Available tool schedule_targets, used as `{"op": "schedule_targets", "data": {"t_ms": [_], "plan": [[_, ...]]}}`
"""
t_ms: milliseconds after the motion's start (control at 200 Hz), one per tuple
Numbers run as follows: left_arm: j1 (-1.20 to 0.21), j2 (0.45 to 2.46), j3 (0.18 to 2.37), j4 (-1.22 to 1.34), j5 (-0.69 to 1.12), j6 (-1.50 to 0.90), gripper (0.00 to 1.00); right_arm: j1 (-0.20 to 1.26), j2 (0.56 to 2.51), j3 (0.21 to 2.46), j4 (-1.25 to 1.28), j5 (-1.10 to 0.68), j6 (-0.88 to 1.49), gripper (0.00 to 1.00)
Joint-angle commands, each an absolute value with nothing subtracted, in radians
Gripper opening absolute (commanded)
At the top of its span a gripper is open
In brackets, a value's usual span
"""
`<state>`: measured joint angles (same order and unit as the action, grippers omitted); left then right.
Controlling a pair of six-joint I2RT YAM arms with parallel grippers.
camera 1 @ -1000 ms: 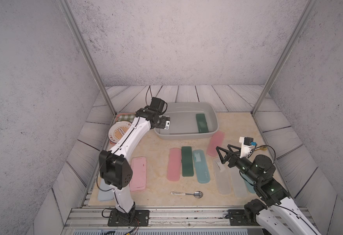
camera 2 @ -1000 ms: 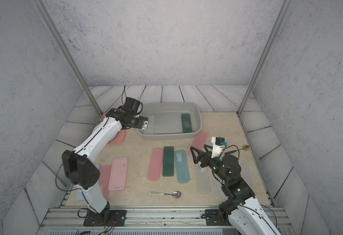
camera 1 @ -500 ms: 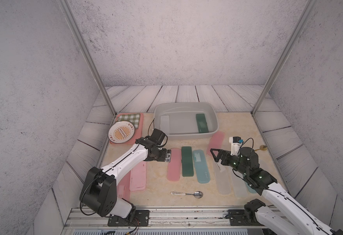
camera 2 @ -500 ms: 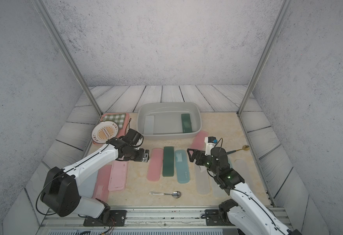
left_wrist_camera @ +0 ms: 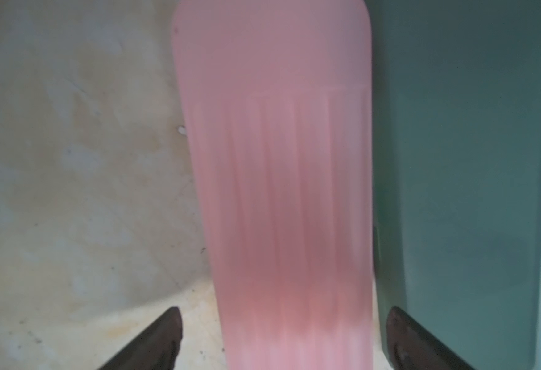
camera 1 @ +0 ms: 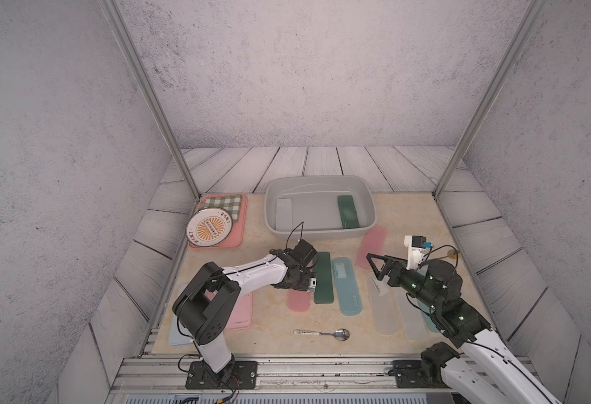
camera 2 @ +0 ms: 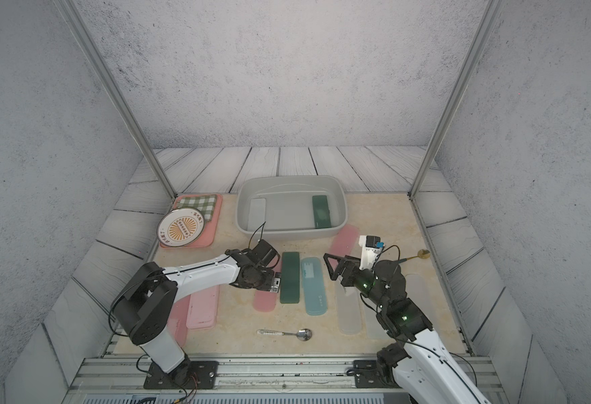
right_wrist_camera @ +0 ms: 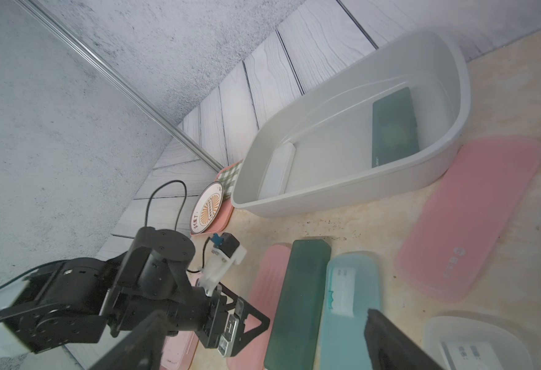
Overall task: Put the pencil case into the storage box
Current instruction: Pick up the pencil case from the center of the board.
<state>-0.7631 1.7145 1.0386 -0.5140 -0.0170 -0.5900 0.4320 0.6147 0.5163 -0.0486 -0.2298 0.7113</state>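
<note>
Since a second ago the left arm has swung away from the box (camera 1: 318,235) and dropped low over the row of cases, while the right arm has only shuffled in place. The left tool (left_wrist_camera: 283,317) now straddles the pink case (left_wrist_camera: 275,160) with its jaws released, one finger over bare tabletop (camera 1: 269,334) and the other at the seam where the green case (left_wrist_camera: 455,160) lies just beside it. It is likely lined up to close across the narrow width. The pink case lies flat on the tabletop, not yet lifted. A second green case (camera 1: 348,211) and a pale case (camera 1: 283,213) already lie in the box. The right tool (camera 1: 374,267) hangs released and empty above the clear cases (camera 1: 381,311) — probably waiting its turn. The tabletop is mottled beige, ringed by grey planks (camera 1: 322,164), speckled grey walls (camera 1: 287,87) and metal posts (camera 1: 147,98)
</note>
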Motion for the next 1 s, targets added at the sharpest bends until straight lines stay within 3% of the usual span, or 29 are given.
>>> {"op": "schedule_targets", "data": {"t_ms": [0,185,460,701,811,996], "plan": [[-0.772,1.756,1.039,-0.5,-0.062,-0.615,1.0,0.434,0.594,0.502,-0.048,-0.215,0.724,0.97],[-0.771,1.814,1.052,-0.5,-0.089,-0.619,1.0,0.433,0.588,0.503,-0.054,-0.221,0.723,0.97],[-0.772,1.758,1.053,-0.526,-0.107,-0.602,0.77,0.433,0.583,0.5,-0.049,-0.225,0.73,0.97],[-0.751,1.489,1.112,-0.664,-0.111,-0.494,0.75,0.434,0.55,0.487,-0.061,-0.188,0.725,0.97],[-0.664,1.465,1.24,-0.773,-0.104,-0.478,0.74,0.434,0.529,0.473,-0.05,-0.152,0.714,0.98],[-0.621,1.52,1.408,-0.635,-0.22,-0.391,0.73,0.434,0.549,0.466,0.0,-0.152,0.707,0.98]]}}
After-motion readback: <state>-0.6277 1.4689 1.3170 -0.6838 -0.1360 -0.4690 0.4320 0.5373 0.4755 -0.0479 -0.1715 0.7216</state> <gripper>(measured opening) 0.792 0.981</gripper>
